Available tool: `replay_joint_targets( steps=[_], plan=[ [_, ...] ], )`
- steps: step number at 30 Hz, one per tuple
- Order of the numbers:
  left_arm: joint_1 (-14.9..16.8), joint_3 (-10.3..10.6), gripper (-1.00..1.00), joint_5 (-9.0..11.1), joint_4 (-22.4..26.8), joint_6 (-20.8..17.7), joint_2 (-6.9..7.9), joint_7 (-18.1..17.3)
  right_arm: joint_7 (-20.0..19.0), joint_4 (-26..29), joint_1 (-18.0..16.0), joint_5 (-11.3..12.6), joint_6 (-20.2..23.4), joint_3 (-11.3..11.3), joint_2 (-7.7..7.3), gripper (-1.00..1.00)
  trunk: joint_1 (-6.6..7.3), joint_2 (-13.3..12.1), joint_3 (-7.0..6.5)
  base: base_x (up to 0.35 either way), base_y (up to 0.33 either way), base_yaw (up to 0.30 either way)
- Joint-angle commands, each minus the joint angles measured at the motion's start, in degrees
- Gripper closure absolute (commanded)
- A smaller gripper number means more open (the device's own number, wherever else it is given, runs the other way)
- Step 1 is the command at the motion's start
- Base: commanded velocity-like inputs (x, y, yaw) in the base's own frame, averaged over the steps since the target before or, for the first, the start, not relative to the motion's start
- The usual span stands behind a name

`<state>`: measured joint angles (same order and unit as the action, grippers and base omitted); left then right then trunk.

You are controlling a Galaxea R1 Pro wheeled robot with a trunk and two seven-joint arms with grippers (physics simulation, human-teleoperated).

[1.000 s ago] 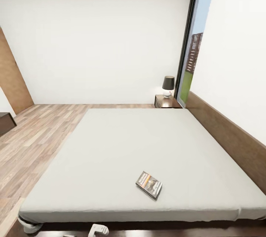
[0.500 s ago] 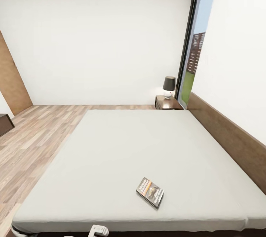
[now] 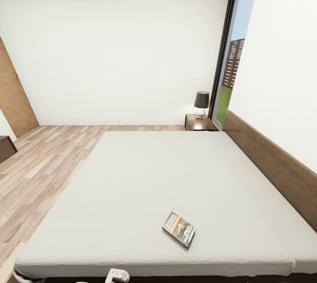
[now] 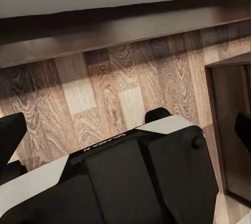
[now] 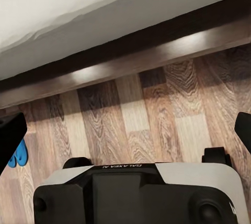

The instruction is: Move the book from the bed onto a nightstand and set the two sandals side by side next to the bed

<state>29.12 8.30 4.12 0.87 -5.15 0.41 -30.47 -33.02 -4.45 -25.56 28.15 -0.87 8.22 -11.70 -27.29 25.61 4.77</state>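
The view had crept closer and then settled, so the robot stood parked at the bed (image 3: 132, 173), the book (image 3: 178, 229) lying near its close side edge within reach, both claws spread apart and empty over the floor (image 4: 99, 98).

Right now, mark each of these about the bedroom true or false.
1. The book lies on the bed. True.
2. A lamp stands on the nightstand by the window. True.
3. The book is on the nightstand. False: it is on the mattress, near the close edge.
4. A blue sandal lies on the mattress. False: it is on the wood floor.
5. The right gripper holds the book. False: nothing sits between its fingers.
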Motion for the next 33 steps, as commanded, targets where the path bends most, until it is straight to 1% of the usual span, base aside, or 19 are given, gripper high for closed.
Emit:
replay_joint_targets(
  steps=[1,7,13,14,16,17,18,19,20,21,23,24,25,27,28,29,30,31,33],
  plan=[
    [0.03,0.32,-1.00,0.45,0.09,-0.47,0.01,-0.21,-0.33,-0.21,-0.11,0.62,-0.09,0.48,0.01,-1.00,-0.03,0.12,0.12,0.000,0.000,0.000],
    [0.04,0.39,-1.00,0.35,0.15,-0.43,-0.18,-0.39,-0.31,-0.21,-0.11,0.67,-0.14,0.48,0.01,-1.00,-0.03,0.12,0.12,0.000,0.000,0.000],
    [0.03,0.25,-1.00,0.31,0.92,-0.64,-1.13,-1.11,-0.30,-0.21,-0.11,0.68,-0.18,0.48,0.01,-1.00,-0.03,0.12,0.12,0.000,0.000,0.000],
    [0.22,0.17,-1.00,0.34,3.12,-1.59,-1.62,-1.30,-0.29,-0.21,-0.11,0.68,-0.18,0.48,0.01,-1.00,-0.03,0.12,0.12,0.000,0.000,0.000],
    [0.52,0.11,-1.00,0.35,6.04,-4.01,-1.85,-1.37,-0.29,-0.21,-0.11,0.68,-0.23,0.48,0.01,-1.00,-0.03,0.12,0.12,0.000,0.000,0.000],
    [0.69,0.09,-1.00,0.35,8.88,-6.97,-2.04,-1.39,-0.29,-0.21,-0.11,0.68,-0.24,0.48,0.01,-1.00,-0.03,0.12,0.12,0.000,0.000,0.000],
    [0.75,0.08,-1.00,0.35,10.67,-8.83,-2.12,-1.40,-0.29,-0.21,-0.11,0.68,-0.25,0.48,0.01,-1.00,-0.03,0.12,0.12,0.000,0.000,0.000],
    [0.85,0.07,-1.00,0.35,15.02,-13.00,-2.23,-1.41,-0.29,-0.21,-0.11,0.68,-0.26,0.48,-0.01,-1.00,-0.03,0.12,0.12,0.000,0.000,0.000],
    [0.89,0.09,-1.00,0.36,17.53,-15.24,-2.29,-1.42,-0.29,-0.21,-0.11,0.68,-0.26,0.48,0.00,-1.00,-0.03,0.12,0.12,0.000,0.000,0.000],
    [0.95,0.11,-1.00,0.37,25.57,-22.08,-2.40,-1.46,-0.29,-0.21,-0.11,0.68,-0.27,0.46,0.00,-1.00,-0.03,0.12,0.12,0.000,0.000,0.000],
    [0.98,0.12,-1.00,0.40,30.84,-26.29,-2.51,-1.48,-0.28,-0.21,-0.11,0.68,-0.27,0.47,0.00,-1.00,-0.03,0.12,0.12,0.000,0.000,0.000],
    [0.99,0.10,-1.00,0.42,35.98,-30.07,-2.77,-1.50,-0.28,-0.21,-0.11,0.68,-0.27,0.47,-0.01,-1.00,-0.03,0.12,0.12,0.000,0.000,0.000],
    [1.00,0.09,-1.00,0.42,38.48,-31.83,-2.98,-1.50,-0.29,-0.21,-0.11,0.68,-0.27,0.47,-0.01,-1.00,-0.03,0.12,0.12,0.000,0.000,0.000],
    [1.04,0.07,-1.00,0.40,47.91,-38.40,-4.29,-1.48,-0.29,-0.21,-0.11,0.68,-0.27,0.46,0.00,-1.00,-0.03,0.12,0.12,0.000,0.000,0.000],
    [1.07,0.06,-1.00,0.38,50.02,-39.98,-4.65,-1.48,-0.29,-0.21,-0.11,0.68,-0.27,0.46,0.00,-1.00,-0.03,0.12,0.12,0.000,0.000,0.000],
    [1.27,0.06,-1.00,0.34,53.74,-42.99,-5.23,-1.43,-0.29,-0.21,-0.11,0.68,-0.27,0.47,0.00,-1.00,-0.03,0.12,0.12,0.000,0.000,0.000],
    [1.46,0.06,-1.00,0.33,55.31,-44.38,-5.46,-1.40,-0.29,-0.21,-0.11,0.68,-0.27,0.47,0.00,-1.00,-0.03,0.12,0.12,0.000,0.000,0.000],
    [2.16,0.06,-1.00,0.32,57.71,-46.64,-5.79,-1.33,-0.29,-0.21,-0.11,0.68,-0.27,0.48,-0.01,-1.00,-0.03,0.12,0.12,0.000,0.000,0.000],
    [3.30,0.02,-1.00,0.34,59.22,-48.10,-6.02,-1.26,-0.29,-0.21,-0.11,0.68,-0.27,0.48,-0.02,-1.00,-0.03,0.12,0.12,0.000,0.000,0.000]
  ],
)
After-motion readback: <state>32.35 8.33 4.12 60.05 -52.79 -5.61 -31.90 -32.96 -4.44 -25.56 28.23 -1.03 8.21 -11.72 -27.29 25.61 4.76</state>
